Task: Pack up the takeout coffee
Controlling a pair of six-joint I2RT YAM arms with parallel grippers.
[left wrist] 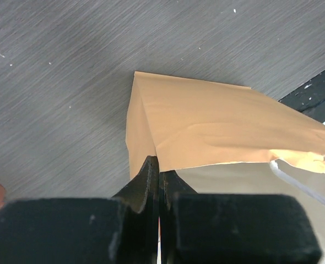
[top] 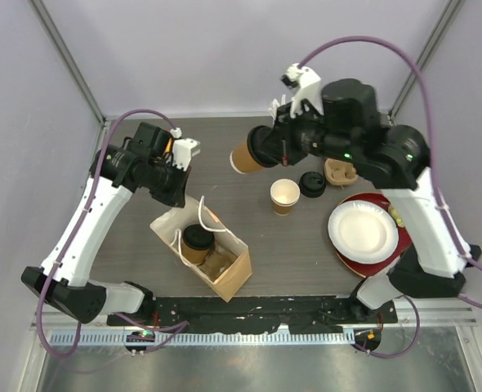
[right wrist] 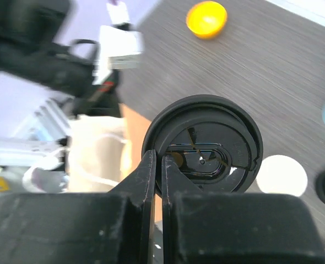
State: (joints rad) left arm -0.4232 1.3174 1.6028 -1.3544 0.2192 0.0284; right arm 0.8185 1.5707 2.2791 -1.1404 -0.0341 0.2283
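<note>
My right gripper (right wrist: pixel 157 165) is pinched on the rim of the black lid (right wrist: pixel 206 137) of a kraft coffee cup (top: pixel 244 155). It holds the cup at upper centre of the top view, almost on its side, base pointing left. The paper bag (top: pixel 229 273) sits down-left of the cup, with one lidded cup (top: pixel 196 240) inside. My left gripper (left wrist: pixel 158 173), pressed together on the bag's upper rim, is the farther arm. I judge the cup must be righted before lowering.

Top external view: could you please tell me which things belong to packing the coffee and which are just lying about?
For the job:
paper bag
bagged lidded cup
held lidded cup
open kraft cup
loose black lid

Lying about:
white paper plate
red plate
</note>
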